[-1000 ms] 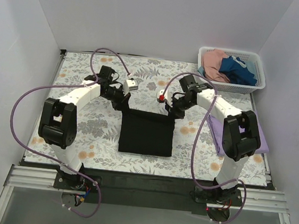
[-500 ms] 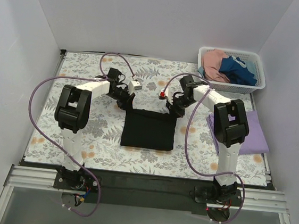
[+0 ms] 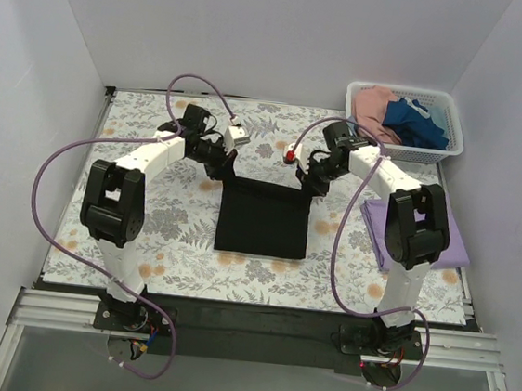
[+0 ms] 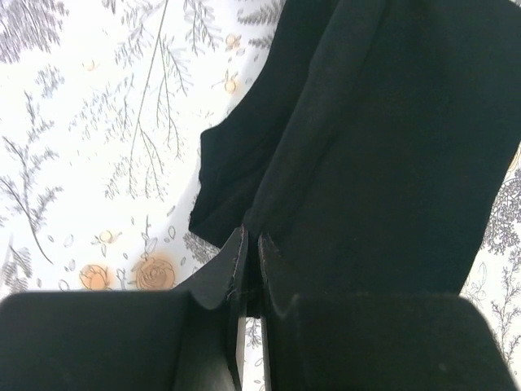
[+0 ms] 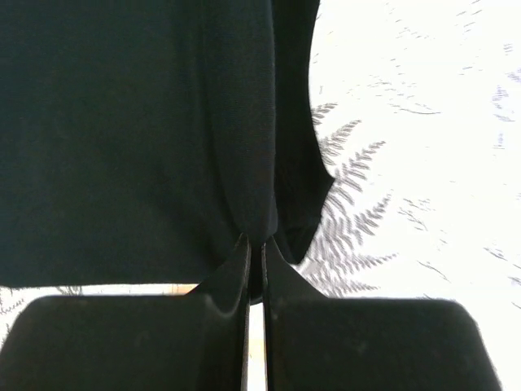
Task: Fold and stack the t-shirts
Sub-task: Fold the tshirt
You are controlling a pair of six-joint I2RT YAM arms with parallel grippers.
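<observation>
The black t-shirt (image 3: 263, 218) lies folded in a rectangle mid-table. My left gripper (image 3: 221, 172) is shut on its far left corner; the left wrist view shows the cloth (image 4: 383, 147) pinched between the fingers (image 4: 234, 265). My right gripper (image 3: 311, 184) is shut on the far right corner; the right wrist view shows the black cloth (image 5: 130, 130) pinched between its fingers (image 5: 241, 261). A lavender t-shirt (image 3: 453, 236) lies folded at the right edge, partly hidden by the right arm. Pink (image 3: 374, 110) and dark blue (image 3: 416, 122) shirts lie in the basket.
The white lattice basket (image 3: 438, 151) stands at the back right corner. The table is covered with a floral cloth (image 3: 135, 145). White walls enclose the left, back and right sides. Purple cables loop above both arms.
Both grippers have moved away from the arm bases, drawing the black shirt's far edge with them; the shirt has slid a little toward the back of the table. Both stayed shut on the cloth.
</observation>
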